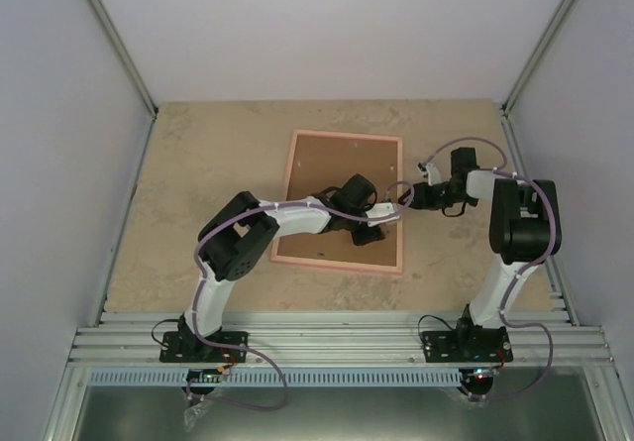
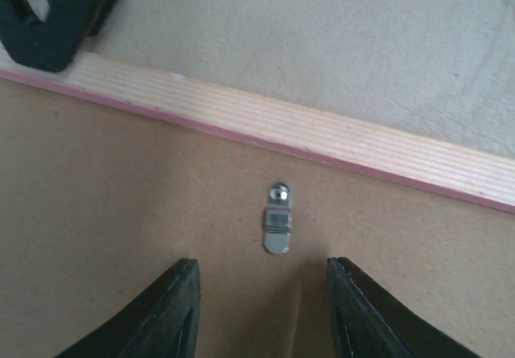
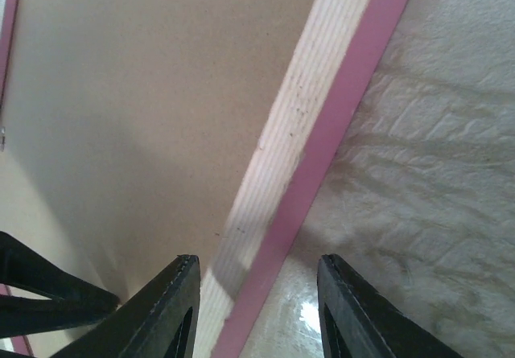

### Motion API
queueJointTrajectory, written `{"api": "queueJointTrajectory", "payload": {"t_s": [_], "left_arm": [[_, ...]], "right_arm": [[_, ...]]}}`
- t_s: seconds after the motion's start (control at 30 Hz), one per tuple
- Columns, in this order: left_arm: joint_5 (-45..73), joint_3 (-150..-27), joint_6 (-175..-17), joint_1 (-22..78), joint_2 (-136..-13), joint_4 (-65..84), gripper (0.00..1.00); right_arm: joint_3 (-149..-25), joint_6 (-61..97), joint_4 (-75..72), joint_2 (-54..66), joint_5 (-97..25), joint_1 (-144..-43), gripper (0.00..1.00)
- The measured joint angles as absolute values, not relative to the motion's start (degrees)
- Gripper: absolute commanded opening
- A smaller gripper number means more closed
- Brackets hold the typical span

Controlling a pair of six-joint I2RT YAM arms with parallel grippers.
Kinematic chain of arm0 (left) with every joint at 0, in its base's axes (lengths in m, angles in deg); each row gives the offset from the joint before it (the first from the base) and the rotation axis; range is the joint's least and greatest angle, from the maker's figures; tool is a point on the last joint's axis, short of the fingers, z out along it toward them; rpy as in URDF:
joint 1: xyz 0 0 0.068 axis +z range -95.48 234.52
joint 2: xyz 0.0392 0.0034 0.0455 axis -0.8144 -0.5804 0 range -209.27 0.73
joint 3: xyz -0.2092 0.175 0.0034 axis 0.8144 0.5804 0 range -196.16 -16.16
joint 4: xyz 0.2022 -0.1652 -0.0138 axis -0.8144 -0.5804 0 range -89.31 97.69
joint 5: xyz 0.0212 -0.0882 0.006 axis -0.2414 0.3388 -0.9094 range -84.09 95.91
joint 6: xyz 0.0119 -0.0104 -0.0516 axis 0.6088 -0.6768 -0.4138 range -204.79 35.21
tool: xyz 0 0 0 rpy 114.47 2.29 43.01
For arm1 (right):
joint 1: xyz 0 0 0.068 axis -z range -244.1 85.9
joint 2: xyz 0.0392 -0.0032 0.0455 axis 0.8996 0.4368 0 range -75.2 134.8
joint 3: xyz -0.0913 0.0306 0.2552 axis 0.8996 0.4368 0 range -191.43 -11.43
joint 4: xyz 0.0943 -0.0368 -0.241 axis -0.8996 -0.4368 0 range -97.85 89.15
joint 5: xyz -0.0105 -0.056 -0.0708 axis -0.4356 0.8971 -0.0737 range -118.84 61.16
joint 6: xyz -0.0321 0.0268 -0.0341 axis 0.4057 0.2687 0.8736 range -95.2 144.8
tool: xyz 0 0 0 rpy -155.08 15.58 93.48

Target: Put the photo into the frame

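Note:
The pink frame [image 1: 281, 203] lies face down mid-table, with a brown backing board [image 1: 337, 168] filling it. The photo is hidden. My left gripper [image 1: 388, 213] is open and empty over the board near the frame's right side. In the left wrist view the gripper [image 2: 261, 265] sits just short of a small metal turn clip [image 2: 278, 228] beside the frame's rail [image 2: 322, 137]. My right gripper [image 1: 406, 199] is open and empty. In the right wrist view it [image 3: 257, 260] straddles the frame's right rail [image 3: 338, 125].
The beige textured tabletop [image 3: 434, 173] lies beyond the frame's right rail. The two grippers are close together: the right one's finger [image 2: 48, 20] shows in the left wrist view, and the left one's fingers [image 3: 48, 294] in the right wrist view. Enclosure walls stand on both sides.

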State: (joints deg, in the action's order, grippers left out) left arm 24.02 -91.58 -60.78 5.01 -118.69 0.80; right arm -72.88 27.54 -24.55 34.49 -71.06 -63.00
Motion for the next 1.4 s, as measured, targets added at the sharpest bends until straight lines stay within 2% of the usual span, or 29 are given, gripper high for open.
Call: {"api": "queueJointTrajectory", "payload": {"t_s": [0.23,0.43,0.67,0.8,0.93,1.17,1.4], "left_arm": [[20.44,-94.38,-60.06,4.53,-120.57,1.69,0.32],[17.09,-96.85,-60.97,4.24,-122.23,2.09,0.27],[17.59,-102.33,-62.40,4.31,-125.94,1.45,0.25],[19.54,-102.68,-62.50,4.33,-126.08,0.58,0.24],[20.98,-100.52,-65.50,5.16,-124.65,1.23,0.31],[19.91,-91.12,-72.54,8.35,-116.26,4.32,0.29],[22.34,-89.02,-70.88,6.62,-114.97,3.03,0.14]], "right_arm": [[-72.75,26.27,-22.81,35.30,-70.99,-63.92,0.29],[-71.41,25.40,-20.47,35.25,-72.56,-63.74,0.19],[-70.69,24.74,-18.41,34.90,-72.98,-64.05,0.14],[-70.56,24.46,-17.91,34.73,-73.02,-64.20,0.06],[-70.56,23.96,-17.56,34.58,-73.22,-64.31,0.01],[-70.58,23.04,-17.38,34.58,-73.26,-64.40,0.01],[-70.58,22.01,-17.36,34.51,-73.22,-64.42,0.01]]}}
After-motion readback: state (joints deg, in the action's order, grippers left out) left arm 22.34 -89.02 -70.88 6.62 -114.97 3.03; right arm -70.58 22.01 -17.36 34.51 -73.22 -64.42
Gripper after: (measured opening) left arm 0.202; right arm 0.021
